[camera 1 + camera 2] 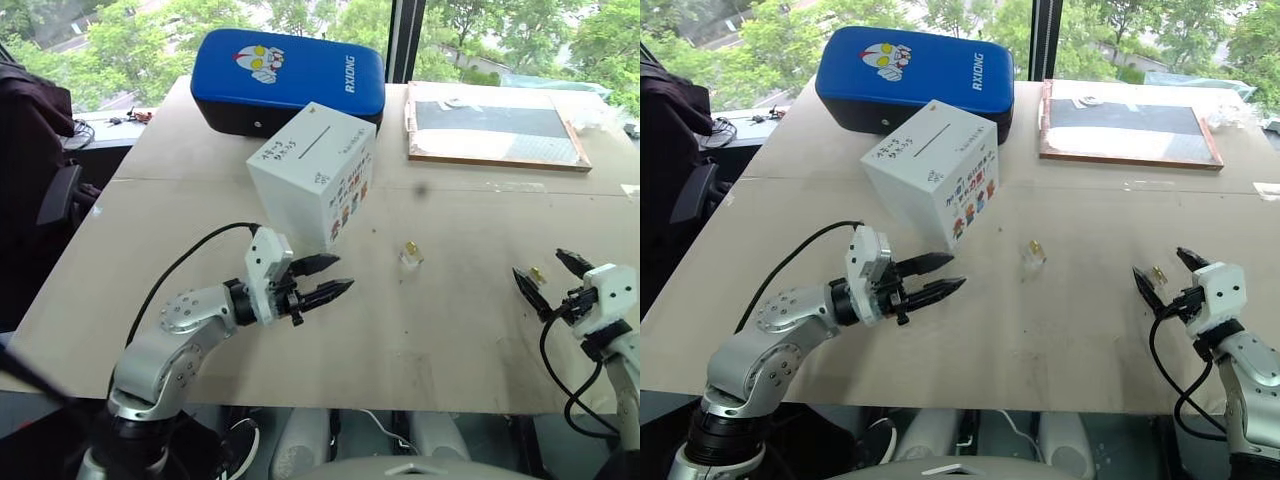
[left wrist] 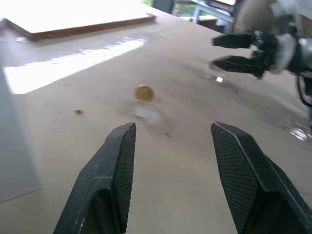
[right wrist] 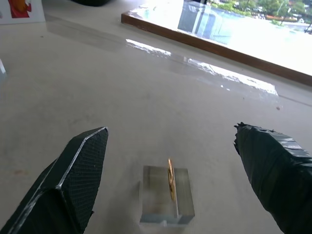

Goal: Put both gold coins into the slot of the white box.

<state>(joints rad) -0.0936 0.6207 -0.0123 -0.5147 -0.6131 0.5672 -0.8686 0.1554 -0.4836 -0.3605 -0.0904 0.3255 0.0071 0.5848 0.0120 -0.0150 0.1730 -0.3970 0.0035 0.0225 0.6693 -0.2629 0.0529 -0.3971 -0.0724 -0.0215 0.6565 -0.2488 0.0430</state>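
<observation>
The white box point(image 1: 312, 172) stands tilted on the table's middle left, its thin dark slot point(image 1: 318, 140) on the top face. One gold coin point(image 1: 411, 250) stands upright in a small clear block right of the box. The other gold coin point(image 3: 170, 179) stands edge-on in its own clear block point(image 3: 165, 200), between the spread fingers of my right gripper point(image 1: 540, 264), which is open and touches neither. My left gripper point(image 1: 343, 274) hovers open and empty just below the box, pointing right toward the first coin point(image 2: 143, 92).
A blue padded case point(image 1: 288, 72) lies behind the box. A flat wood-framed board point(image 1: 495, 128) sits at the back right. Dark gear point(image 1: 30, 150) stands off the table's left edge. The table's front edge point(image 1: 330, 405) runs close under both arms.
</observation>
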